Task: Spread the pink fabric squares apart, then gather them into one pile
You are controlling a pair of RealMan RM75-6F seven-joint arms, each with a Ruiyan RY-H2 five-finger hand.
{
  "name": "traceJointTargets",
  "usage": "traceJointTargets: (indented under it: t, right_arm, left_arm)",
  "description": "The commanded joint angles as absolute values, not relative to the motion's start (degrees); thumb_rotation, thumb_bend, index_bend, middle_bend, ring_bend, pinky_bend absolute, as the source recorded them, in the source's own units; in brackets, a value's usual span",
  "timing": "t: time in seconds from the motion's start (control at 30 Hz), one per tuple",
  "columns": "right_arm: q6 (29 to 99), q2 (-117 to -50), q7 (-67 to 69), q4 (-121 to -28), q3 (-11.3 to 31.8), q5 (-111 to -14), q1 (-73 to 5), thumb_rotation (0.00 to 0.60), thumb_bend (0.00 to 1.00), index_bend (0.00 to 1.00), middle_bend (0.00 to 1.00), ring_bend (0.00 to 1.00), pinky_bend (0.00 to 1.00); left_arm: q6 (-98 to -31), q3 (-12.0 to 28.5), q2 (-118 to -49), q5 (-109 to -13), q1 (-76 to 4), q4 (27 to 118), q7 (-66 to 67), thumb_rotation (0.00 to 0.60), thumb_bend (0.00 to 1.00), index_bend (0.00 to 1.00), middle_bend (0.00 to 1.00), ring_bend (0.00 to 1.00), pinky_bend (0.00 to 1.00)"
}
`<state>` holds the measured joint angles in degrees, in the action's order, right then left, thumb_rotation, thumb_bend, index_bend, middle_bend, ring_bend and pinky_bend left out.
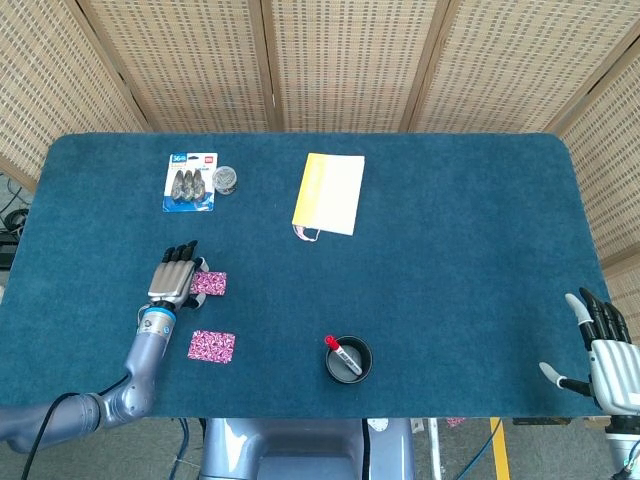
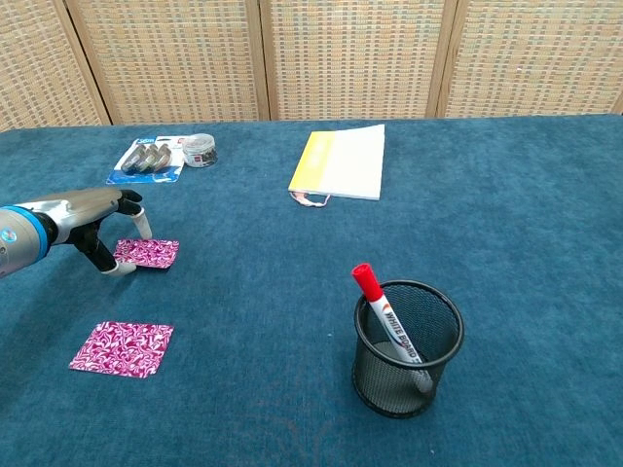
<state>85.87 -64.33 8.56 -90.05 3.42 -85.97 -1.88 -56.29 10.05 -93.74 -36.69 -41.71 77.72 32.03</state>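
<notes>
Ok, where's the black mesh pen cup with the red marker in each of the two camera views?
Head view: the mesh pen cup sits low, just right of centre, near the table's front edge.
Chest view: it stands in the lower right, large and close.
Shared landmark: the yellow and white booklet, farther back on the table in both views.

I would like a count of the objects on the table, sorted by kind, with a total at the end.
Pink fabric squares: 2
Mesh pen cup: 1
Red-capped marker: 1
Yellow and white booklet: 1
Blister pack: 1
Small round tin: 1
Total: 7
</notes>
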Motion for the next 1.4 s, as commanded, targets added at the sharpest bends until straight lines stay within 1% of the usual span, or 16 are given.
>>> traceJointTargets:
  t: [0.03,0.37,0.57,0.73,0.97,1.13,1.4]
  right_arm:
    - [85.9,-64.3,8.6,-90.1,3.4,-86.0,-1.9,0.6,0.18,0.0,0.0,0.0,0.0]
    - [85.7,-64.2,8.5,-90.1,3.4,-85.9,-1.9,0.6,0.18,0.0,0.0,0.0,0.0]
    - [85.7,-64.2,8.4,-90.3,3.4,-85.9,-1.9,0.6,0.18,0.0,0.0,0.0,0.0]
    - [85.6,-64.2,8.3,-90.3,3.4,-85.9,-1.9,0.6,0.18,0.0,0.0,0.0,0.0]
    - [85.6,-64.2,8.3,-90.3,3.4,-85.8,-1.9,0.6,0.18,0.0,0.0,0.0,0.0]
    - [85.6,-64.1,8.2,-90.4,3.4,-85.8,-1.9,0.6,0.18,0.0,0.0,0.0,0.0]
    - [85.5,-64.1,8.3,-90.4,3.3,-85.8,-1.9,0.6,0.18,0.0,0.0,0.0,0.0]
  left_arm:
    - [-56.5,10.1,-93.5,-36.9,-41.7,78.2,32.0,0.6,0.34,0.6,0.0,0.0,0.0]
    - [-57.2,10.3,-91.5,-37.4,-41.4,81.6,31.7,0.6,0.34,0.6,0.0,0.0,0.0]
    - [-57.9,9.2,-89.2,-38.9,-40.6,86.5,31.6,0.6,0.33,0.6,0.0,0.0,0.0]
    - [-59.4,7.2,-87.1,-42.1,-39.4,91.3,31.4,0.6,0.33,0.6,0.0,0.0,0.0]
    - [-61.3,2.9,-84.9,-47.3,-37.0,97.5,31.2,0.6,0.32,0.59,0.0,0.0,0.0]
    - [-63.4,0.1,-84.5,-50.8,-35.4,100.1,32.1,0.6,0.32,0.59,0.0,0.0,0.0]
    - [-67.3,-2.6,-85.1,-54.2,-32.7,101.7,33.9,0.6,0.32,0.59,0.0,0.0,0.0]
